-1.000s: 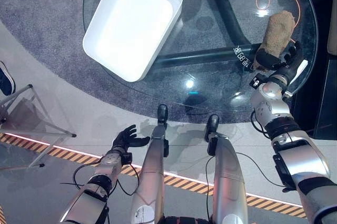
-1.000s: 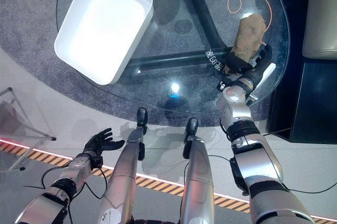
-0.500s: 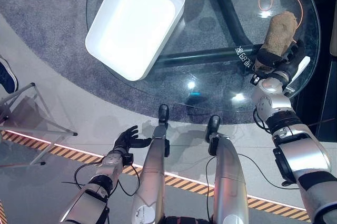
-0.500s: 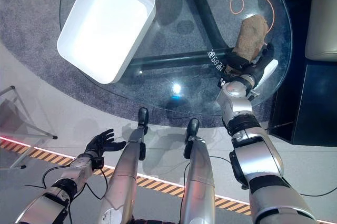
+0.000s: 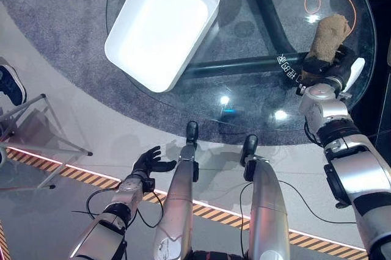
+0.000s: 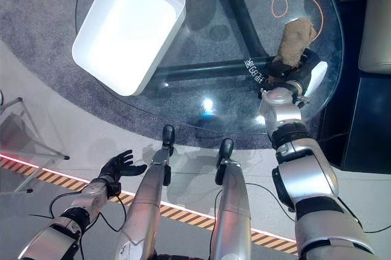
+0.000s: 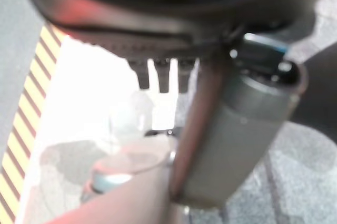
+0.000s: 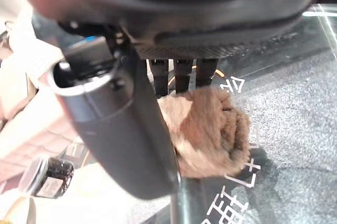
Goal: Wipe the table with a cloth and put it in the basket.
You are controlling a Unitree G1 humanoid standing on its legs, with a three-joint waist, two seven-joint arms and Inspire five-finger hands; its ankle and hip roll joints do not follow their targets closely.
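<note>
This looks like a demonstration or test space dressed as a lounge rather than a lived-in home. A rounded glass-topped table (image 5: 244, 98) on a dark tubular base stands on a grey carpet (image 5: 55, 22), and a pale upholstered seat (image 6: 374, 34) sits just beside the table's far right edge, which gives a living-room feel. Yet the carpet ends at a smooth light grey floor (image 5: 73, 119) crossed by a yellow-and-black hazard stripe (image 5: 214, 210), the marking of a lab or exhibition area. A metal stand's legs (image 5: 36, 129) rest on that floor, and a person's shoe (image 5: 12, 84) shows at the left edge.
</note>
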